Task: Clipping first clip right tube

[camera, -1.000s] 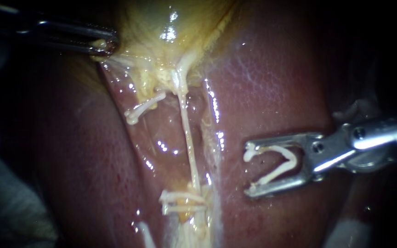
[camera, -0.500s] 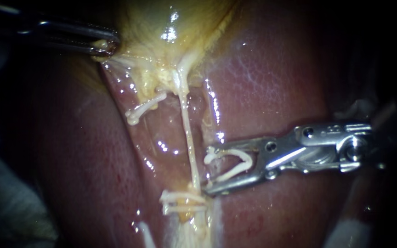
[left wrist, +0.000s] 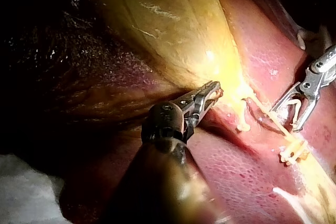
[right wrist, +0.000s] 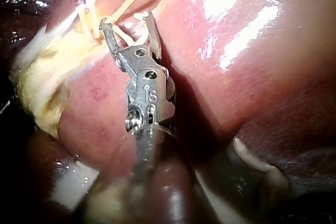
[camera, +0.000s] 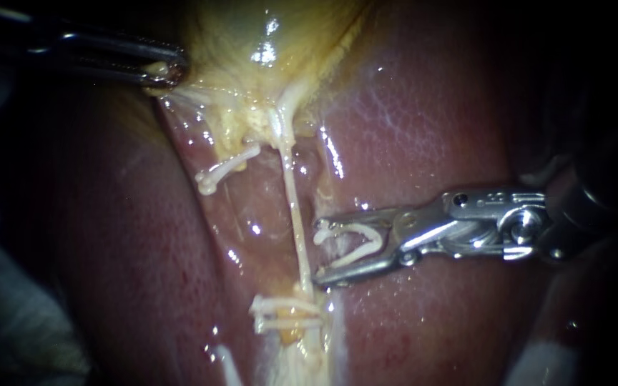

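A thin pale tube, the right tube (camera: 292,207), runs from the yellow gallbladder (camera: 266,43) down past two white clips (camera: 284,314) on the cut left tube's lower stump. My right instrument (camera: 321,254) comes in from the right with a white open clip (camera: 355,246) held between its jaws. The jaw tips stand just to the right of the tube, which is not between them. In the right wrist view the same jaws (right wrist: 128,22) carry the clip. My left instrument (camera: 160,71) is shut on the gallbladder's edge at the upper left; its jaws (left wrist: 210,94) show the same hold in the left wrist view.
A short left tube stub bears a white clip (camera: 223,169). Dark red liver (camera: 430,121) lies on both sides of the wet groove that holds the tubes. White gauze (right wrist: 68,187) lies beside the right instrument's shaft.
My right instrument has moved left across the liver until its clip-bearing jaws are next to the tube, and the jaws stand a little closer together. The left instrument has not moved.
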`<state>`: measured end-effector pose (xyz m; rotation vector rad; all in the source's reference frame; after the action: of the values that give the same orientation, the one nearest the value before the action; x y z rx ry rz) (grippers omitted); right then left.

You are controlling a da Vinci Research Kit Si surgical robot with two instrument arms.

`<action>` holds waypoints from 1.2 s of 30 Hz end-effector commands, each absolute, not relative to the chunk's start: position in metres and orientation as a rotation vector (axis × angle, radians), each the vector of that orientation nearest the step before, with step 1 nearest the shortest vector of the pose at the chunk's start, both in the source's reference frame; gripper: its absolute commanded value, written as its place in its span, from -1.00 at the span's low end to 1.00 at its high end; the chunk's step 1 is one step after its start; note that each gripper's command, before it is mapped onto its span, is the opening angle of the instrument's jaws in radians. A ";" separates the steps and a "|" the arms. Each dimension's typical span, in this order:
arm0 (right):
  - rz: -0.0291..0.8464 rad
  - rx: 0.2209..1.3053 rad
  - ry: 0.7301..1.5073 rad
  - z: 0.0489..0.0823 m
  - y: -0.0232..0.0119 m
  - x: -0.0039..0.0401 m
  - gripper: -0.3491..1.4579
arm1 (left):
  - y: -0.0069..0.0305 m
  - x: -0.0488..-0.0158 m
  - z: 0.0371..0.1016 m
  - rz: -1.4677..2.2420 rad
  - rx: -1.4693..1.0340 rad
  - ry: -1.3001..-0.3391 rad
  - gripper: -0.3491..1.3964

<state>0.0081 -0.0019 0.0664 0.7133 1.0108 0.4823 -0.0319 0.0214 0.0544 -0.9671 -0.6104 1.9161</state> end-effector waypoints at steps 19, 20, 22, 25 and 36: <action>0.529 0.784 1.114 0.0661 -0.0034 0.0123 -0.06 | 0.0213 -0.0321 0.0543 1.920 -0.970 -0.606 -1.00; 0.521 0.793 1.126 0.0658 -0.0036 0.0123 -0.06 | 0.0213 -0.0321 0.0543 1.920 -0.970 -0.606 -1.00; 0.518 0.814 1.134 0.0654 -0.0039 0.0124 -0.06 | 0.0213 -0.0321 0.0543 1.920 -0.970 -0.606 -1.00; 0.508 0.845 1.153 0.0644 -0.0044 0.0126 -0.07 | 0.0213 -0.0320 0.0543 1.920 -0.970 -0.606 -1.00; 0.464 0.939 1.170 0.0624 -0.0050 0.0128 -0.17 | 0.0213 -0.0320 0.0542 1.920 -0.970 -0.606 -1.00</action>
<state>0.0127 -0.0050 0.0624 0.9470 1.1683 0.4637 -0.0320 0.0213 0.0543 -0.9699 -0.6061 1.9200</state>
